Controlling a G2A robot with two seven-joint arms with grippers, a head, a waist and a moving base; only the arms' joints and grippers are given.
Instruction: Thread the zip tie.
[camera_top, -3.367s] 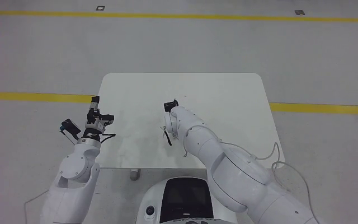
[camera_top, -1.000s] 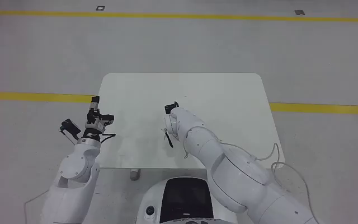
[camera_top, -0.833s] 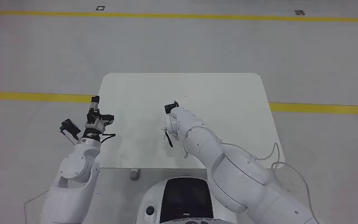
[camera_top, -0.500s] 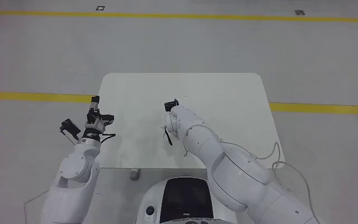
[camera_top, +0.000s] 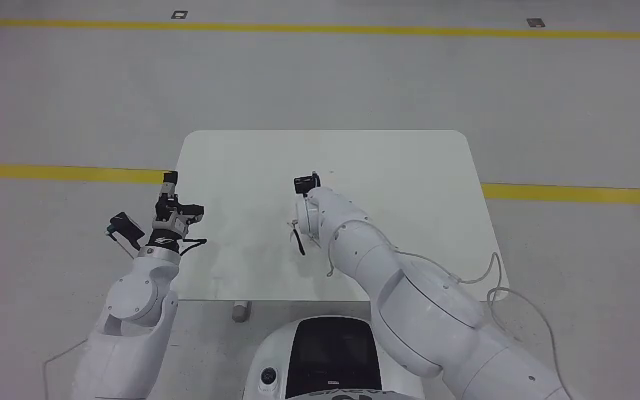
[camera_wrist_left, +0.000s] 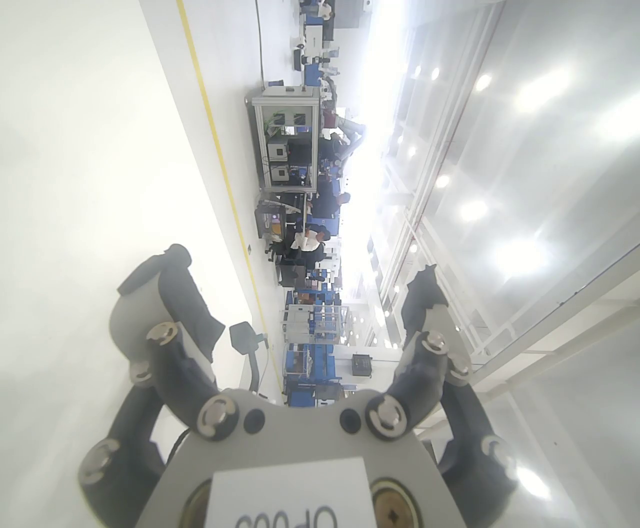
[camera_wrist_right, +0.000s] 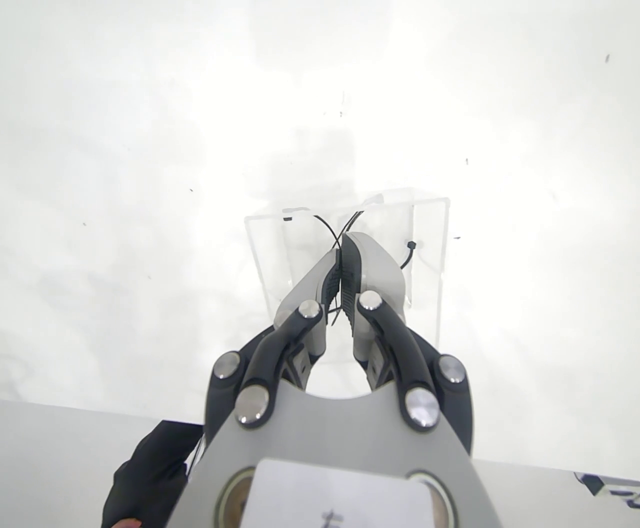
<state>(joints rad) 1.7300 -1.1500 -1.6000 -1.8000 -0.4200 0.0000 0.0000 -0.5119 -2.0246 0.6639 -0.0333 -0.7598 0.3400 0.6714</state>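
Note:
My right gripper (camera_wrist_right: 342, 241) is shut on thin black zip tie strands (camera_wrist_right: 324, 225) that cross just past its fingertips. It hangs over a small clear plastic box (camera_wrist_right: 427, 300) on the white table (camera_top: 400, 180). A further black tie end with its head (camera_wrist_right: 411, 245) lies inside the box. In the top view the zip tie (camera_top: 297, 240) can't be made out under the right wrist, near the table's front middle. My left gripper (camera_top: 170, 196) is held off the table's left edge, pointing forward. Its fingers (camera_wrist_left: 175, 285) stand open with nothing between them.
The white table's near edge (camera_wrist_right: 75, 400) runs just behind my right wrist, with a dark object (camera_wrist_right: 142, 475) below it. Yellow floor lines (camera_top: 560, 192) pass behind and beside the table.
The right wrist has shifted slightly toward the far side of the table. The left arm has stayed still.

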